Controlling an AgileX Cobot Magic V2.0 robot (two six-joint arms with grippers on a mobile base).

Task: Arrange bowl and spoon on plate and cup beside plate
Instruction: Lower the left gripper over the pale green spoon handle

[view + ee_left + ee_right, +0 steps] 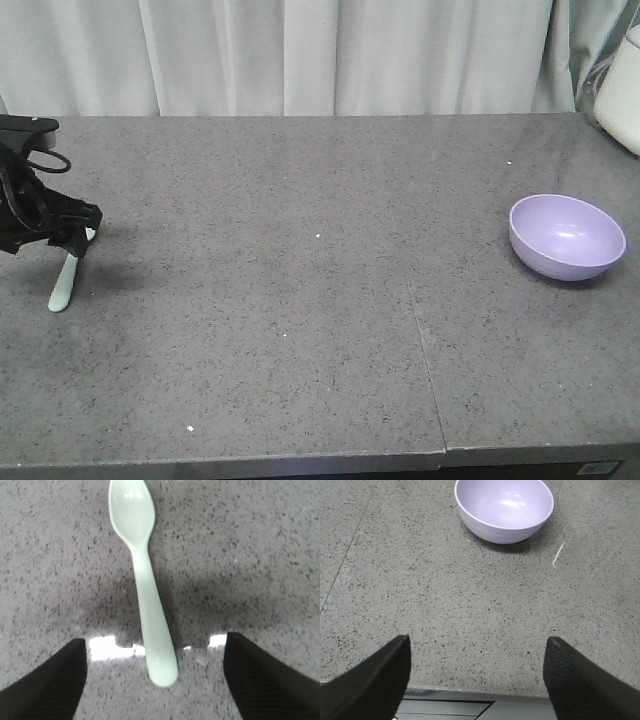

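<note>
The left gripper (155, 642) has its jaws spread wide and released. In the left wrist view only the two dark tips show, in the lower corners, with the rest cut off by the frame. The spoon (145, 585) lies flat on the desk (260, 550) between them, touching neither. Its handle end is at the bottom centre and its scoop runs to the top edge. In the front view the same gripper (72, 235) sits at the far left with its arm cut off by the edge, and it hides the top of the spoon (63, 282) handle. The right gripper (477, 647) is also released, its jaws wide apart over bare desk (470, 595) and clasping nothing. The desk's front edge shows just below them. The bowl (504, 505) stands upright at the top of that view. In the front view the bowl (567, 235) is at the right, well apart from the spoon. A white rounded object (622, 85) in the upper right corner is cut off and cannot be identified.
</note>
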